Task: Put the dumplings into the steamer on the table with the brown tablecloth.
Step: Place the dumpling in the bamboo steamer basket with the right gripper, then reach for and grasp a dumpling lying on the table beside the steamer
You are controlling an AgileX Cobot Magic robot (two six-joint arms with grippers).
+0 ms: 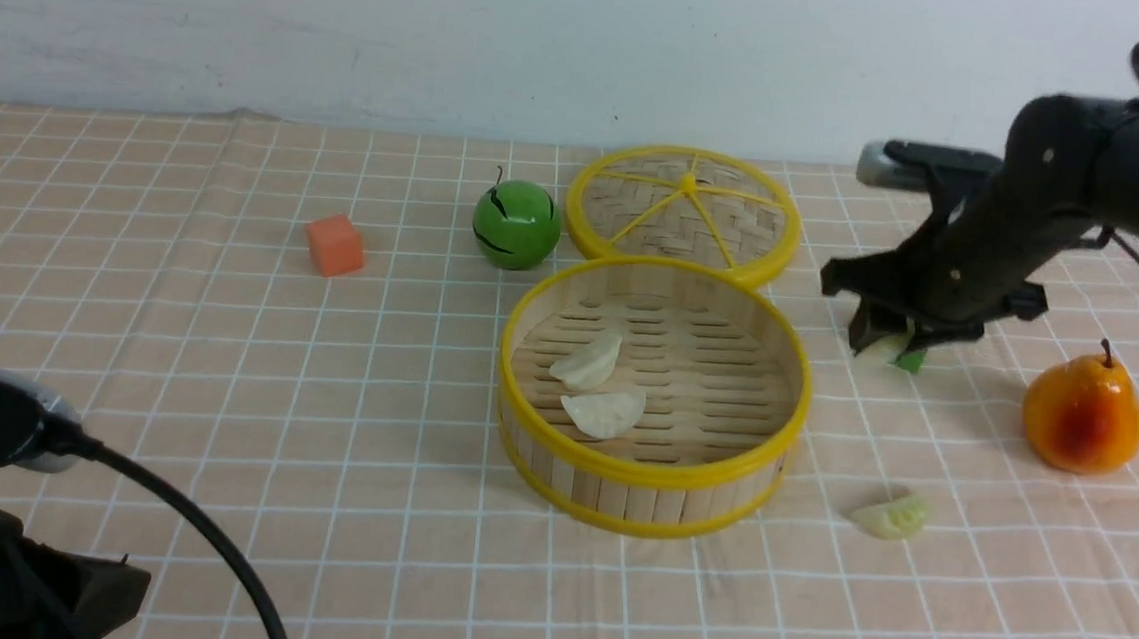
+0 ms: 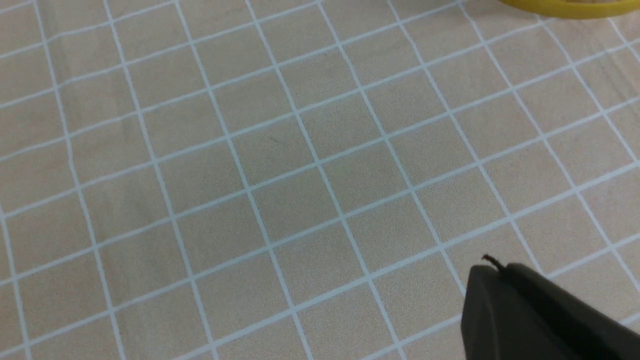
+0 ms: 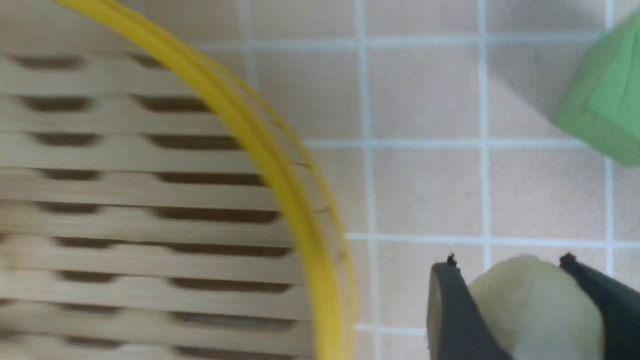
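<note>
From here I can see a flat woven lid [image 1: 628,203] with yellow spokes lying on the far part of the desk, and just beside it a green ball-like fruit [image 1: 517,224] with dark markings. I make out a reddish-orange block [image 1: 335,245] farther left, an orange fruit [image 1: 1084,412] with a dark stem well to the right, and a green block [image 3: 607,100].
</note>
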